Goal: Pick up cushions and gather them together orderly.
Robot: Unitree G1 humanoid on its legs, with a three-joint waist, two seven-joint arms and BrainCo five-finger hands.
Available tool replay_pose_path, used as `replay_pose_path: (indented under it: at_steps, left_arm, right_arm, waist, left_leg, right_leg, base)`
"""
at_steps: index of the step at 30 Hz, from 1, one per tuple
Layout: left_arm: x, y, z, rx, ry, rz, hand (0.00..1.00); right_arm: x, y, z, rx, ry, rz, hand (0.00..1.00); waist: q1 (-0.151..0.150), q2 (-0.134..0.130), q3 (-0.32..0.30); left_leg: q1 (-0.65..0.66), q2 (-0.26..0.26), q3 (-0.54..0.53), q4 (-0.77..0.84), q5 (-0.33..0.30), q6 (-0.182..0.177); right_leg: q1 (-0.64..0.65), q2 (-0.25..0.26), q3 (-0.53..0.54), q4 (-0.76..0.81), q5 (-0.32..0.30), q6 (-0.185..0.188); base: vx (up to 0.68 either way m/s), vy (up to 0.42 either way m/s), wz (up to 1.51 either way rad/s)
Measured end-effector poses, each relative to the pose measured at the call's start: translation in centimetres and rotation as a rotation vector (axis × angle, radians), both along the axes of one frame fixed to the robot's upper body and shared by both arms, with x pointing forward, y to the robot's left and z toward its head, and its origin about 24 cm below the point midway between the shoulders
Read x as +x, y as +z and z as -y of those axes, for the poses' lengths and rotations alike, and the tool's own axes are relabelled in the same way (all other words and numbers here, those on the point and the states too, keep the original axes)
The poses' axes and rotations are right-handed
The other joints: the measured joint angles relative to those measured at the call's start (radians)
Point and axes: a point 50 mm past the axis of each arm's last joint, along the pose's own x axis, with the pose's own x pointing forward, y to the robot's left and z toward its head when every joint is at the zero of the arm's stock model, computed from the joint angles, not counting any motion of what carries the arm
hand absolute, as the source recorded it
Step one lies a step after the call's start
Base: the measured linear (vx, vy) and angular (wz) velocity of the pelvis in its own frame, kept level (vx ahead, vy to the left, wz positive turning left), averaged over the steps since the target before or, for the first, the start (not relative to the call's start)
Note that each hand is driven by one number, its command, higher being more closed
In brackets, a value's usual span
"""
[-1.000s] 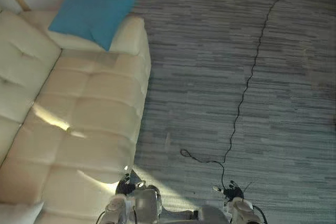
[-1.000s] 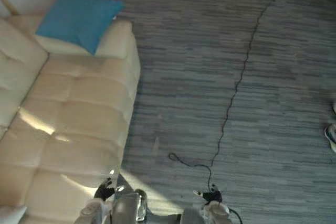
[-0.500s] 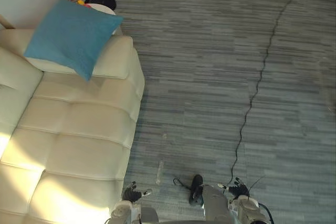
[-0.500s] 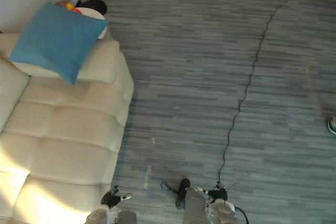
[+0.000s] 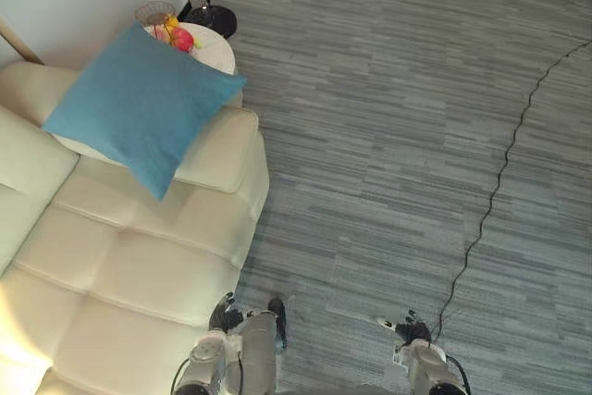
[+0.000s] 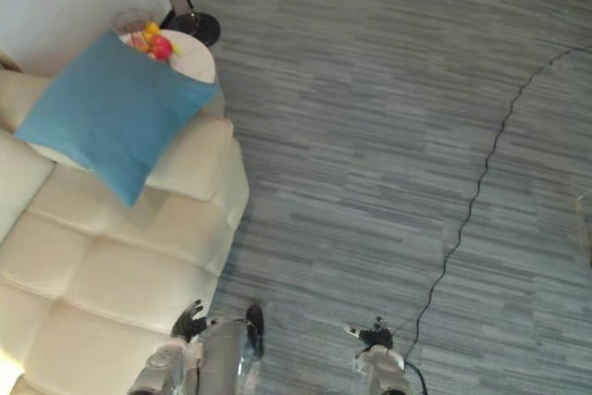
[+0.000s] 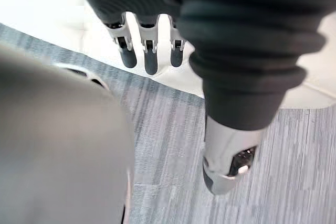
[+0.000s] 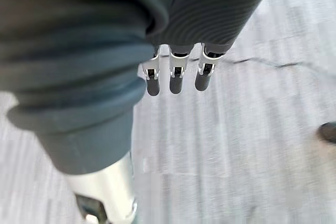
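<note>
Blue cushion (image 5: 139, 122) leans on the sofa (image 5: 139, 275) armrest, well apart from both hands. Left hand (image 5: 222, 314) and right hand (image 5: 407, 328) hang low, fingers straight and loose, holding nothing.

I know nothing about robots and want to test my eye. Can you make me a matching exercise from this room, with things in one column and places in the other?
Things:
1 blue cushion
2 fruit bowl
3 left hand
4 right hand

Places:
A over bare carpet
B on the round side table
C leaning on the arm of the sofa
D by the sofa's front edge

Pairs: 1-C, 2-B, 3-D, 4-A.
</note>
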Motion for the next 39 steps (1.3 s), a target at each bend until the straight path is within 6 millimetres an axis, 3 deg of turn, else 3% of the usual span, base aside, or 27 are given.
replay_pose_path:
  at_steps: [1,2,3,7,9,10,11,13,16,17,19,20,21,24,26,27,28,29,30,31,33,35,36,37,39]
  left_arm:
    - [-0.2,-0.1,-0.2,0.005,0.0,-0.011,0.0]
    - [-0.6,-0.3,-0.3,0.012,-0.006,-0.033,0.0]
    - [-1.0,-0.4,-0.4,0.017,-0.01,-0.042,0.0]
    - [-1.2,-0.6,-0.1,0.009,-0.006,-0.049,0.0]
    - [-1.4,-0.6,-0.1,0.01,-0.005,-0.054,0.0]
    - [-1.8,-0.7,-0.5,0.019,-0.002,-0.065,0.0]
    - [-2.3,-1.0,-0.1,0.008,0.005,-0.083,0.0]
    - [-2.8,-1.3,0.6,-0.014,0.011,-0.094,0.0]
    - [-2.4,-1.2,1.8,-0.04,-0.013,-0.08,0.0]
    - [-2.1,-1.1,1.7,-0.038,-0.018,-0.073,0.0]
    - [-2.0,-1.0,1.4,-0.032,-0.018,-0.068,0.0]
    - [-1.9,-0.9,1.3,-0.029,-0.016,-0.061,0.0]
    - [-1.8,-0.9,1.3,-0.033,-0.014,-0.056,0.0]
    - [-1.6,-0.7,1.2,-0.034,-0.011,-0.046,0.0]
    - [-1.4,-0.7,1.3,-0.034,-0.014,-0.042,0.0]
    - [-1.6,-0.8,1.4,-0.035,-0.014,-0.047,0.0]
    - [-1.1,-0.5,0.7,-0.017,-0.013,-0.034,0.0]
    - [-0.8,-0.3,0.0,0.0,-0.014,-0.023,0.0]
    - [-0.3,0.0,-0.2,0.006,-0.018,-0.007,0.0]
    - [-0.3,-0.1,-0.2,0.005,-0.016,-0.01,0.0]
    - [-0.6,-0.3,0.0,-0.008,0.001,-0.021,0.0]
    - [-1.0,-0.5,-0.1,-0.004,0.001,-0.035,0.0]
    - [-1.1,-0.5,-0.3,0.001,0.002,-0.042,0.0]
    - [-1.5,-0.6,-0.6,0.007,0.01,-0.052,0.0]
    - [-1.6,-0.6,-0.6,0.009,0.012,-0.053,0.0]
  right_arm:
    - [-0.1,0.0,0.0,0.001,0.003,-0.003,0.0]
    - [-0.1,0.0,0.0,-0.008,0.02,-0.007,0.0]
    - [-0.4,-0.2,0.0,-0.021,0.042,-0.022,0.0]
    - [-0.1,0.0,0.2,-0.03,0.055,-0.014,0.0]
    - [-0.2,-0.1,0.0,-0.026,0.058,-0.018,0.0]
    - [-0.5,-0.2,-0.2,-0.021,0.057,-0.025,0.0]
    - [-1.7,-0.6,0.4,-0.029,0.048,-0.061,0.0]
    - [-2.0,-0.7,0.6,-0.034,0.045,-0.07,0.0]
    - [-2.5,-0.7,1.3,-0.046,0.033,-0.079,0.0]
    - [-3.0,-0.8,1.4,-0.046,0.025,-0.091,0.0]
    - [-3.5,-1.0,1.4,-0.045,0.023,-0.103,0.0]
    - [-3.7,-1.1,1.3,-0.038,0.02,-0.106,0.0]
    - [-3.0,-0.8,1.6,-0.042,0.011,-0.084,0.0]
    - [-1.6,-0.3,1.5,-0.035,0.008,-0.044,0.0]
    - [-1.4,-0.2,1.6,-0.036,0.001,-0.035,0.0]
    - [-1.5,-0.2,1.9,-0.041,-0.008,-0.034,0.0]
    - [-1.5,-0.3,1.0,-0.015,-0.015,-0.031,0.0]
    - [-0.8,-0.3,0.3,0.002,-0.01,-0.015,0.0]
    - [-0.1,0.0,-0.1,0.014,0.002,0.005,0.0]
    - [0.1,0.0,-0.1,0.014,0.006,0.009,0.0]
    - [0.0,0.1,0.1,0.003,0.018,0.011,0.0]
    - [-0.5,-0.2,-0.2,0.004,0.042,-0.006,0.0]
    - [-0.5,-0.2,-0.2,0.007,0.043,-0.005,0.0]
    - [-1.2,-0.4,-0.1,0.007,0.038,-0.021,0.0]
    - [-1.5,-0.5,0.0,0.005,0.036,-0.028,0.0]
  waist:
    - [-0.003,0.001,0.0]
    - [-0.004,0.002,0.0]
    - [-0.005,0.009,-0.001]
    - [-0.015,0.029,-0.002]
    - [-0.023,0.037,-0.002]
    - [-0.035,0.025,-0.007]
    - [-0.05,0.04,-0.015]
    - [-0.052,0.063,-0.042]
    - [-0.063,0.09,-0.053]
    - [-0.064,0.092,-0.05]
    - [-0.059,0.086,-0.045]
    - [-0.049,0.067,-0.047]
    - [-0.045,0.071,-0.05]
    - [-0.043,0.069,-0.049]
    - [-0.041,0.069,-0.047]
    - [-0.041,0.073,-0.05]
    - [-0.04,0.034,-0.039]
    - [-0.021,0.008,-0.035]
    - [0.002,-0.008,-0.033]
    - [0.002,-0.01,-0.032]
    - [-0.001,0.003,-0.034]
    - [-0.008,-0.005,-0.037]
    - [-0.01,-0.008,-0.038]
    - [-0.017,-0.01,-0.039]
    - [-0.019,-0.015,-0.042]
  left_leg:
    - [0.025,-0.001,0.001,-0.007,-0.009,-0.001]
    - [0.091,-0.007,0.003,-0.047,-0.013,-0.001]
    - [0.148,-0.003,0.003,-0.095,-0.012,-0.003]
    - [0.228,0.024,-0.011,-0.165,-0.013,-0.014]
    - [0.252,0.044,-0.04,-0.175,-0.023,-0.056]
    - [0.265,0.04,-0.073,-0.17,-0.041,-0.093]
    - [0.277,0.052,-0.126,-0.164,-0.055,-0.114]
    - [0.275,0.08,-0.174,-0.181,-0.049,-0.125]
    - [0.177,0.135,-0.196,-0.021,-0.018,-0.165]
    - [0.132,0.175,-0.153,0.103,0.029,-0.146]
    - [0.098,0.217,-0.094,0.202,0.087,-0.125]
    - [0.064,0.239,-0.06,0.267,0.105,-0.111]
    - [0.024,0.237,-0.027,0.27,0.054,-0.12]
    - [-0.037,0.199,0.05,0.166,0.03,-0.118]
    - [-0.056,0.169,0.162,-0.008,0.095,-0.069]
    - [-0.05,0.159,0.225,-0.115,0.192,-0.025]
    - [-0.037,0.121,0.241,-0.122,0.183,-0.008]
    - [-0.04,0.106,0.241,-0.128,0.179,-0.003]
    - [-0.042,0.099,0.237,-0.121,0.164,0.003]
    - [-0.038,0.096,0.234,-0.115,0.154,0.007]
    - [-0.008,0.092,0.206,-0.091,0.095,0.003]
    - [0.045,0.065,0.165,-0.095,0.039,-0.018]
    - [0.052,0.057,0.153,-0.097,0.036,-0.018]
    - [0.084,0.041,0.122,-0.109,0.034,-0.01]
    - [0.101,0.036,0.097,-0.112,0.03,-0.012]
  right_leg:
    - [-0.035,-0.01,-0.002,0.08,-0.014,0.009]
    - [-0.09,-0.036,-0.046,0.162,-0.056,-0.021]
    - [-0.126,-0.041,-0.099,0.132,-0.082,-0.054]
    - [-0.254,-0.012,-0.095,-0.118,-0.081,-0.074]
    - [-0.297,0.034,-0.007,-0.283,0.009,-0.061]
    - [-0.307,0.051,0.073,-0.362,0.134,-0.057]
    - [-0.301,0.073,0.076,-0.323,0.159,-0.087]
    - [-0.306,0.091,0.049,-0.295,0.097,-0.106]
    - [-0.258,0.107,-0.046,-0.305,0.042,-0.133]
    - [-0.186,0.114,-0.105,-0.34,0.029,-0.139]
    - [-0.101,0.124,-0.153,-0.396,0.027,-0.141]
    - [-0.043,0.125,-0.189,-0.449,0.03,-0.145]
    - [0.0,0.124,-0.223,-0.494,0.04,-0.141]
    - [0.022,0.104,-0.275,-0.529,0.047,-0.128]
    - [0.052,0.087,-0.34,-0.54,0.05,-0.121]
    - [0.076,0.09,-0.37,-0.54,0.039,-0.083]
    - [0.095,0.067,-0.385,-0.552,0.029,-0.05]
    - [0.096,0.063,-0.385,-0.57,0.04,-0.05]
    - [0.109,0.061,-0.38,-0.581,0.071,-0.029]
    - [0.114,0.059,-0.379,-0.574,0.077,-0.019]
    - [0.09,0.007,-0.372,-0.391,0.062,0.01]
    - [-0.035,-0.11,-0.301,0.0,0.046,-0.007]
    - [-0.053,-0.116,-0.285,0.042,0.028,-0.008]
    - [-0.1,-0.114,-0.25,0.069,-0.03,-0.019]
    - [-0.131,-0.093,-0.234,0.024,-0.054,-0.028]
  base:
    - [0.4,0.056,-0.03]
    - [0.32,-0.004,0.03]
    - [0.39,-0.018,0.02]
    - [0.33,-0.143,0.08]
    - [0.26,-0.204,0.35]
    - [0.38,-0.334,0.71]
    - [0.32,-0.295,0.61]
    - [0.31,-0.317,0.38]
    - [0.26,-0.25,0.71]
    - [0.3,-0.252,1.24]
    - [0.24,-0.174,0.93]
    - [0.29,-0.128,0.84]
    - [0.29,-0.082,0.78]
    - [0.2,0.048,0.63]
    - [0.19,0.115,0.79]
    - [0.26,0.153,0.94]
    - [0.29,0.16,0.83]
    - [0.27,0.117,0.51]
    - [0.22,0.089,0.13]
    - [0.23,0.124,0.23]
    - [0.19,0.167,0.29]
    - [0.17,0.158,0.41]
    - [0.23,0.065,0.72]
    - [0.21,0.013,0.61]
    - [0.24,-0.053,0.7]
